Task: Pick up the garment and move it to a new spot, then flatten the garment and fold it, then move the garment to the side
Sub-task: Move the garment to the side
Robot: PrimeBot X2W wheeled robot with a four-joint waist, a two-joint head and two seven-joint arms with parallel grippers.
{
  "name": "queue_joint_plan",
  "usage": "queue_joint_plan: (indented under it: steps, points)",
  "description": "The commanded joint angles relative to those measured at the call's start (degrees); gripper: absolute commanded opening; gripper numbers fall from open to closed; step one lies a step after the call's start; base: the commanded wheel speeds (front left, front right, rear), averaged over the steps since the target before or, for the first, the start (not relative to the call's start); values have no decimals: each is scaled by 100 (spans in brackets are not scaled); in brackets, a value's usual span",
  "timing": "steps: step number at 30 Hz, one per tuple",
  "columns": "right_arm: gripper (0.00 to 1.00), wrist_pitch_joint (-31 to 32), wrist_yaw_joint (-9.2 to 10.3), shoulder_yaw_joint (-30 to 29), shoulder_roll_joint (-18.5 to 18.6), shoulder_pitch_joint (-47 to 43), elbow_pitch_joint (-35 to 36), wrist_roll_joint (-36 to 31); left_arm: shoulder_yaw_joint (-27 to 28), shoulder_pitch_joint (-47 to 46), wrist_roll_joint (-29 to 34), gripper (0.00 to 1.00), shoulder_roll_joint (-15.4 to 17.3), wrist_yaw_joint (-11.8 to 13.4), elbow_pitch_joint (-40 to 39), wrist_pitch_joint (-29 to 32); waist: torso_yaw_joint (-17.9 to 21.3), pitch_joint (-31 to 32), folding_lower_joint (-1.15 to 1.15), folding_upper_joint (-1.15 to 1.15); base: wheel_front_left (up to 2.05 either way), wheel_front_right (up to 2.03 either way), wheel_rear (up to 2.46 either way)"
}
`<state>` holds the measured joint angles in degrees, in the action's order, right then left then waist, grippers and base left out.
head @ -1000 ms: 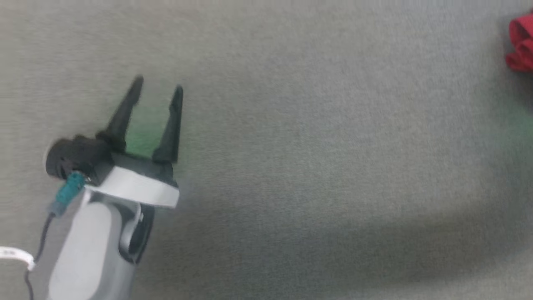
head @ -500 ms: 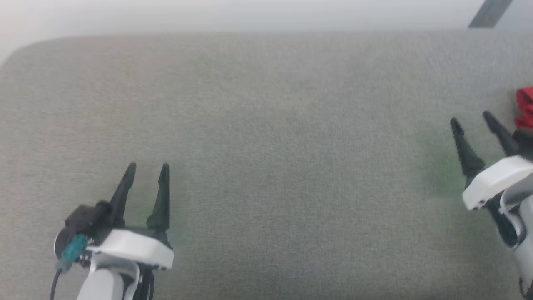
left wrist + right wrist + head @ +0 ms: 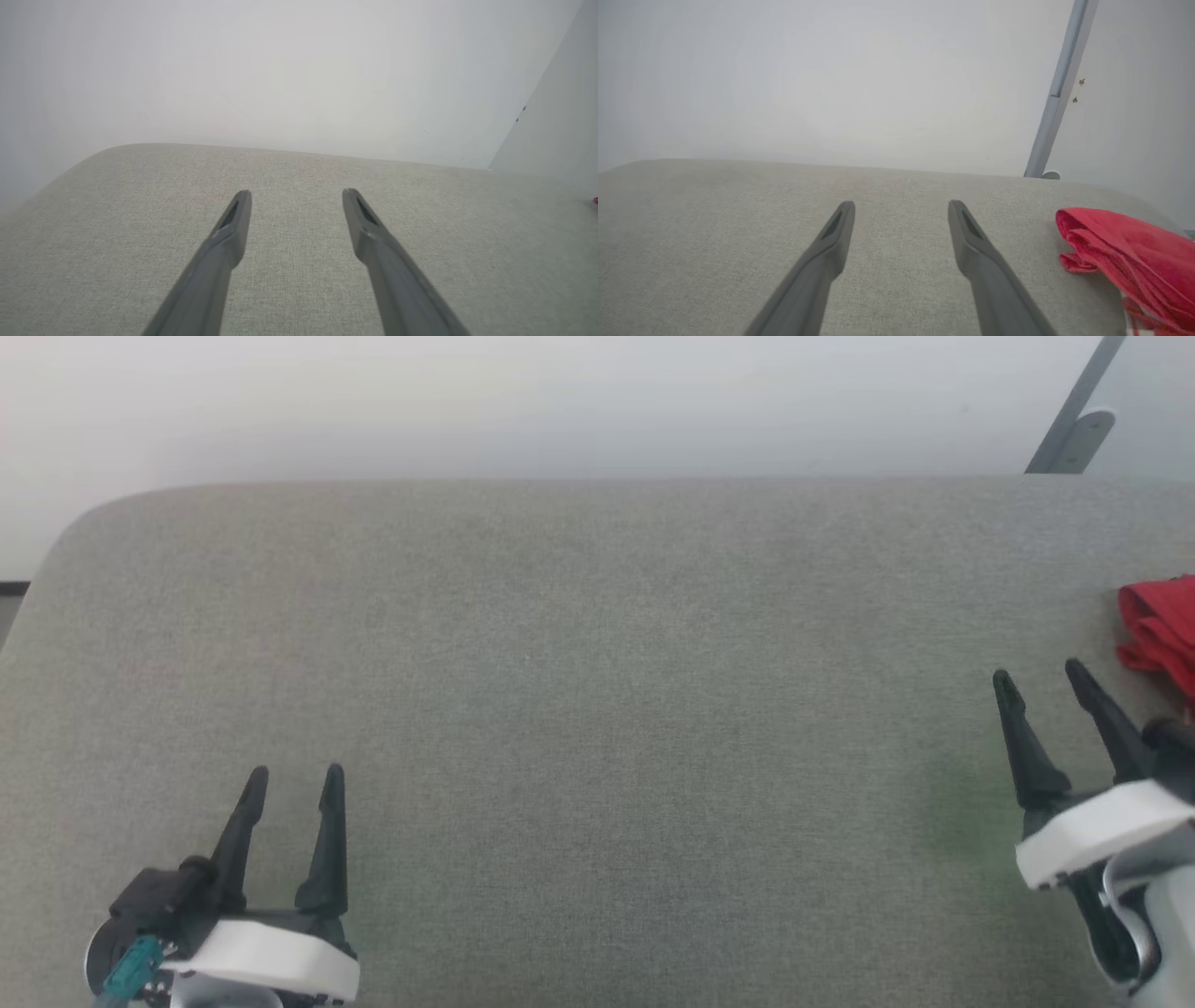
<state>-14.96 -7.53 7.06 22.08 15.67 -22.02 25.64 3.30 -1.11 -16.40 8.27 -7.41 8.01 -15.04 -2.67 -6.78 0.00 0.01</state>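
The grey padded surface (image 3: 597, 709) carries the garment (image 3: 1162, 630), folded at its right edge near the right gripper (image 3: 1037, 672), which is spread wide and empty. The left gripper (image 3: 296, 772), also wide and empty, is well apart. Both are drawing back, with the garment already folded and set aside.
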Motion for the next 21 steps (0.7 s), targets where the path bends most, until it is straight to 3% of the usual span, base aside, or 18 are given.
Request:
queue_joint_plan:
  steps: [1, 12, 21]
  points:
    - [100, -26, 9, -38, -32, -110, 67, -36, 16, 78, 49, 100, -14, -9, -35, -16, 29, 44, 0, -1, 0, 0, 0]
    - [100, 143, 9, -667, -390, -1040, 986, -160, 175, 523, 48, 100, -6, -9, -478, -16, 62, 207, 0, -1, 0, 0, 0]
    - [100, 312, 8, -877, -601, -1303, 1394, -213, 218, 664, 63, 100, -27, -9, -525, -16, 44, 246, 0, -1, 0, 0, 0]
